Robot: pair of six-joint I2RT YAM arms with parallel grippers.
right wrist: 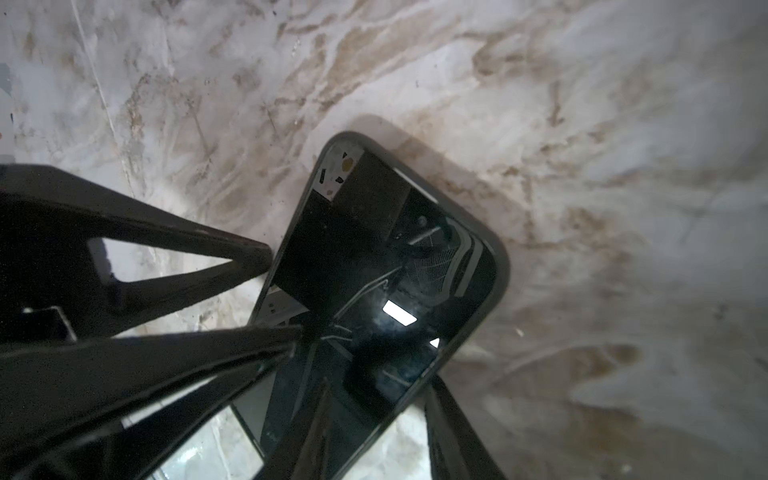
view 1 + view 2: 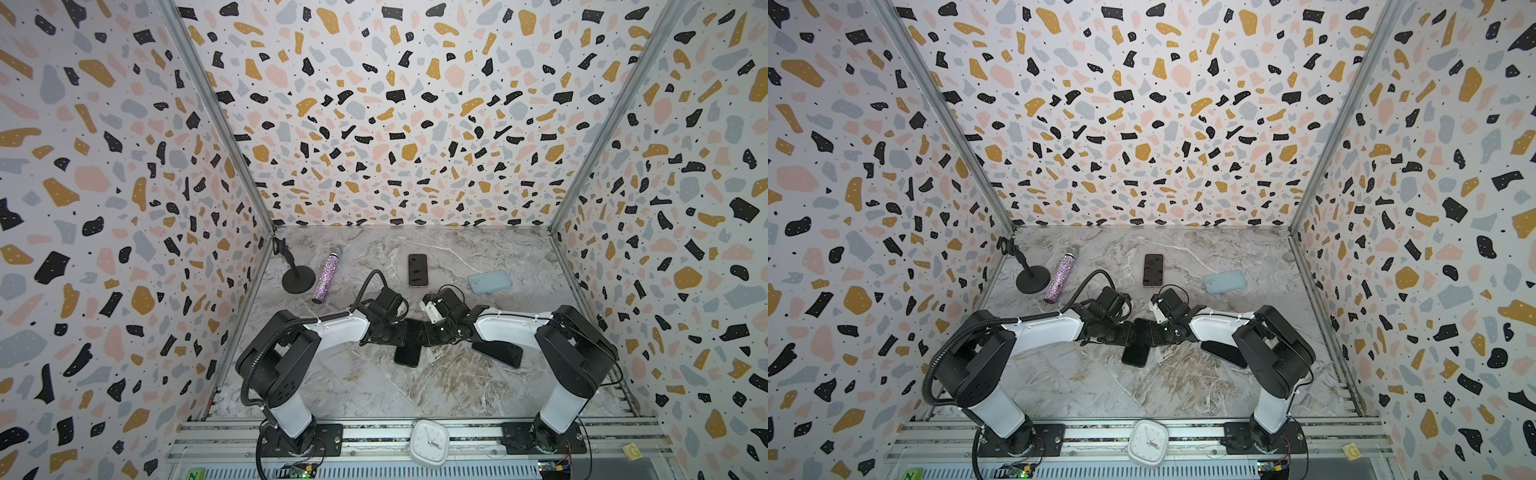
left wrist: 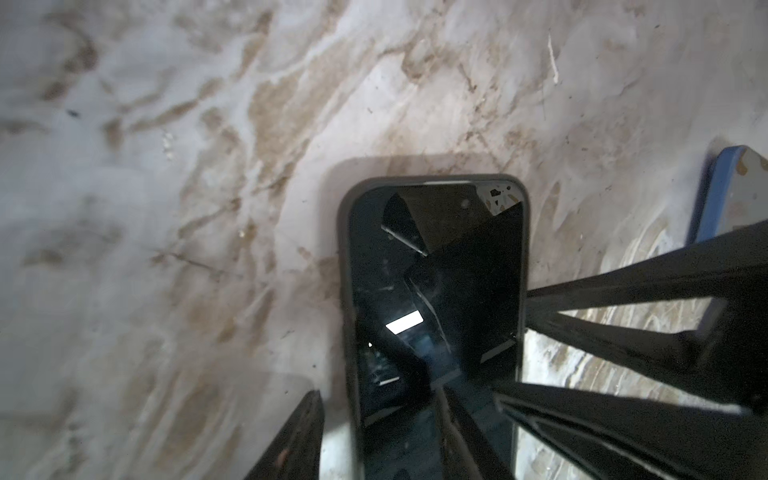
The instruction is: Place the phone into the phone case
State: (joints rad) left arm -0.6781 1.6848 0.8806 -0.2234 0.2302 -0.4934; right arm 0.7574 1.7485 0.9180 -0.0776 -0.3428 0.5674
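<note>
A black-screened phone (image 2: 407, 355) (image 2: 1136, 355) lies flat at the table's middle, its screen (image 3: 457, 249) (image 1: 353, 257) ringed by the rim of a dark grey phone case (image 3: 345, 249) (image 1: 500, 270). Both grippers meet over its far end. My left gripper (image 3: 378, 390) (image 2: 399, 332) is open, one finger on the screen, the other on the table beside the rim. My right gripper (image 1: 380, 384) (image 2: 428, 332) is open too, astride the opposite long edge, one finger over the glass and one outside the rim.
A second phone with a pink edge (image 2: 417, 270) and a pale blue case (image 2: 489, 281) lie farther back. A dark slab with a blue edge (image 2: 498, 353) (image 3: 715, 187) sits under the right forearm. A glitter microphone (image 2: 327, 274) and its stand (image 2: 297, 278) are back left.
</note>
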